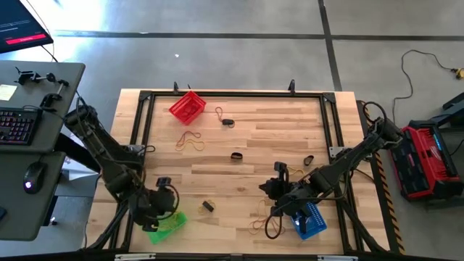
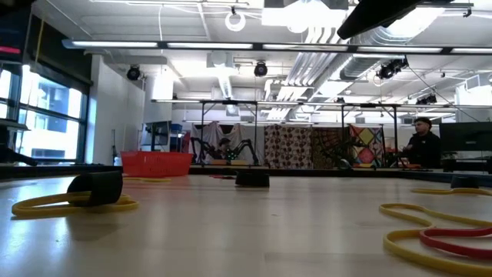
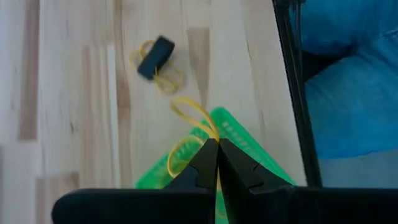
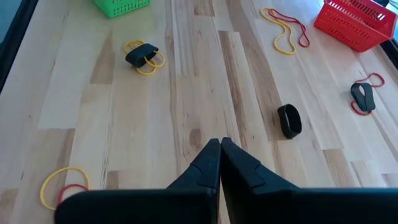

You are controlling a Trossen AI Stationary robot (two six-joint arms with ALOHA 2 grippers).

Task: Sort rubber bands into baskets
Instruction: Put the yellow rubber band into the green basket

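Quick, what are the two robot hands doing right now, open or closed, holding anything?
Left hand: closed on a yellow rubber band, above the green basket.
Right hand: closed, holding nothing, above bare table.

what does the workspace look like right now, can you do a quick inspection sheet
surface: wooden table in a black frame
job's things: red basket, green basket, blue basket; loose rubber bands scattered between them
clutter: nothing seen
grippers: left gripper shut on a yellow rubber band over the green basket; right gripper shut, empty, above bare wood
cables: black cable loop beside the blue basket
surroundings: keyboard on a side desk, red and black machine, a person far behind
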